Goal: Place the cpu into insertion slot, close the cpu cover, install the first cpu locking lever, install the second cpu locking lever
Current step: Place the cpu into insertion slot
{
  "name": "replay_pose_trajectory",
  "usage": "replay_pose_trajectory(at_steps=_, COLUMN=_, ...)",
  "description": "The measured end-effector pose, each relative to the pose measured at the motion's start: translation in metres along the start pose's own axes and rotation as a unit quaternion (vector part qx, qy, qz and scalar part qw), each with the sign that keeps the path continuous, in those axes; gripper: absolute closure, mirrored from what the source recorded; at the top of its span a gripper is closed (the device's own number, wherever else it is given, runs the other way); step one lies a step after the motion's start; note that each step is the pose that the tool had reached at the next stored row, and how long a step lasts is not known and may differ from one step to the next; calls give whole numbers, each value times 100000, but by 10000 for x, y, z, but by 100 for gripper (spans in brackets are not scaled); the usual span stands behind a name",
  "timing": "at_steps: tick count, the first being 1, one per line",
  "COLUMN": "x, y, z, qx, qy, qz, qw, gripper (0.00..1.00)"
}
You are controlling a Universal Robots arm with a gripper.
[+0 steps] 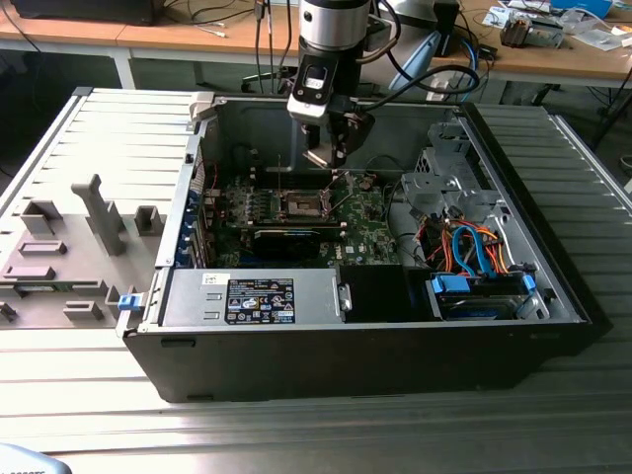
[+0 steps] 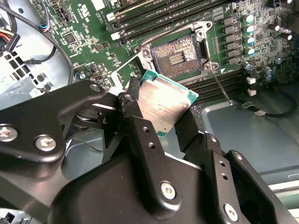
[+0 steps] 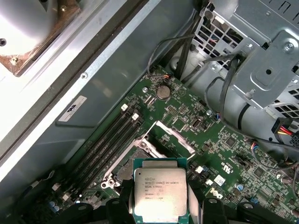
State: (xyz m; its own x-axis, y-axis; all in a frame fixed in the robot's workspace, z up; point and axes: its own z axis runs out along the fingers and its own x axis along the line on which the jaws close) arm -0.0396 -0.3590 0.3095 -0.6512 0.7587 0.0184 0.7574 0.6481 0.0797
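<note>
My gripper (image 1: 326,150) hangs inside the open computer case, above the green motherboard (image 1: 367,223). It is shut on the cpu (image 2: 163,105), a flat square chip with a silver-grey top, held by its edges between the black fingers (image 2: 136,109). In the first wrist view the cpu (image 3: 160,193) hovers just off the insertion slot (image 3: 122,171), partly covering it. The insertion slot (image 2: 180,55) lies bare, its dark contact field showing. The cpu cover (image 3: 172,136) stands tilted up at the slot's side. A thin locking lever (image 2: 222,87) sticks out from a slot corner.
Long memory slots (image 2: 154,16) run beside the slot. A long black card (image 1: 288,240) lies in front of it in the exterior view. A metal drive cage (image 1: 449,178) with coloured cables stands at the exterior view's right. The case walls (image 1: 188,212) surround the board.
</note>
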Motion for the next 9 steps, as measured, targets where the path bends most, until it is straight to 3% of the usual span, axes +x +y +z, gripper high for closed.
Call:
replay_pose_trajectory(at_steps=4, x=0, y=-1, z=1, qx=273, qy=-21, qz=600, qw=99998, gripper=45)
replay_pose_trajectory(at_steps=9, x=-1, y=1, z=3, qx=364, qy=-114, qz=1794, qw=99983, gripper=45)
